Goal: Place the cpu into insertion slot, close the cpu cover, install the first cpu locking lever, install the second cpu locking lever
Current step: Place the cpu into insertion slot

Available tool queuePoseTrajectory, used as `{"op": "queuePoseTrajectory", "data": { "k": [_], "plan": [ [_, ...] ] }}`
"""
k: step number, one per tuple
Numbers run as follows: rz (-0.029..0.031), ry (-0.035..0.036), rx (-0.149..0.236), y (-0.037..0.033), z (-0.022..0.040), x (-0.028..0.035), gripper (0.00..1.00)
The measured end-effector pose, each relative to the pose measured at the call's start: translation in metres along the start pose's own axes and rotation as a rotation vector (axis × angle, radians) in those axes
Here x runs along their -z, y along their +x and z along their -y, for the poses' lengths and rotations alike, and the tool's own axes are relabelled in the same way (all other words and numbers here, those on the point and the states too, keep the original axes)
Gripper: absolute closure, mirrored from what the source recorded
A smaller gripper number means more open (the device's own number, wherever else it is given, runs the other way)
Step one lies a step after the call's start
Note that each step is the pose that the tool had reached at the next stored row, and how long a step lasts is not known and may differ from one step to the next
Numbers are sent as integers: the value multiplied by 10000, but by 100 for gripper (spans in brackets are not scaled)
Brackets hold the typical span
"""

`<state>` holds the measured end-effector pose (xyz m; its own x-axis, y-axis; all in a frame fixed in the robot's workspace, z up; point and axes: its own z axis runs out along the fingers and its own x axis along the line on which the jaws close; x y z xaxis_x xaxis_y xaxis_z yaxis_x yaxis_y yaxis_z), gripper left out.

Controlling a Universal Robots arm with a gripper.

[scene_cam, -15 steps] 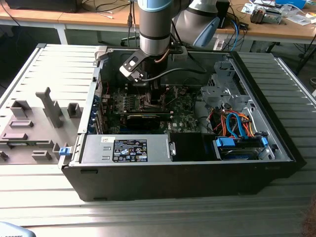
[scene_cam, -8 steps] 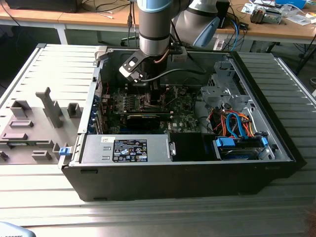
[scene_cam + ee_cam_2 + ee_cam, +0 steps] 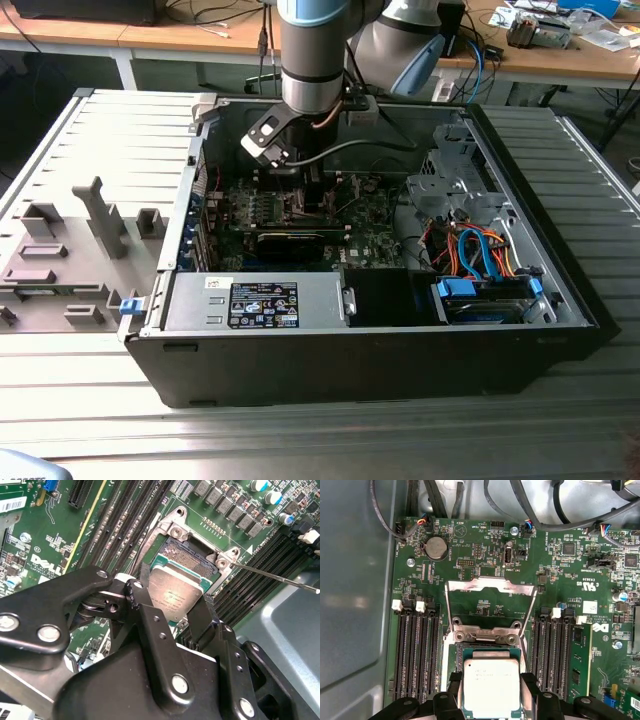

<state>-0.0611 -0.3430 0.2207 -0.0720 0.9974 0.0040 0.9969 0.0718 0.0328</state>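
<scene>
The cpu (image 3: pixel 491 684), a flat square chip with a silvery top, is held between my gripper's two black fingers (image 3: pixel 454 696). My gripper (image 3: pixel 491 692) is shut on its opposite edges. In the second wrist view the cpu (image 3: pixel 175 596) hangs partly over the insertion slot (image 3: pixel 191 555), whose dark pin field shows beyond the chip's edge. I cannot tell whether chip and slot touch. The cpu cover (image 3: pixel 490 585) stands swung open behind the slot. A thin locking lever (image 3: pixel 280 578) sticks out to one side. In the exterior view my gripper (image 3: pixel 305 195) is down inside the case, over the green motherboard (image 3: pixel 372 240).
Long black memory slots (image 3: pixel 415 650) flank the socket on both sides. The grey case wall (image 3: pixel 355 590) is close by. Black cables (image 3: pixel 435 500) run along the board's edge. A power supply (image 3: pixel 260 303) and a drive bay with blue and orange cables (image 3: pixel 480 265) fill the case's front.
</scene>
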Motion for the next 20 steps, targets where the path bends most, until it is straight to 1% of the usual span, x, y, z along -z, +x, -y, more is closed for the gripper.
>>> {"op": "queuePoseTrajectory", "data": {
  "k": [8,10,14,16,20],
  "plan": [
    [0,0,0,0,7,-11,45],
    [1,0,0,1,13,-31,45],
    [1,0,0,1,14,-37,45],
    [1,0,0,1,17,-65,45],
    [-2,-2,-1,4,17,-70,45]
  ]
}}
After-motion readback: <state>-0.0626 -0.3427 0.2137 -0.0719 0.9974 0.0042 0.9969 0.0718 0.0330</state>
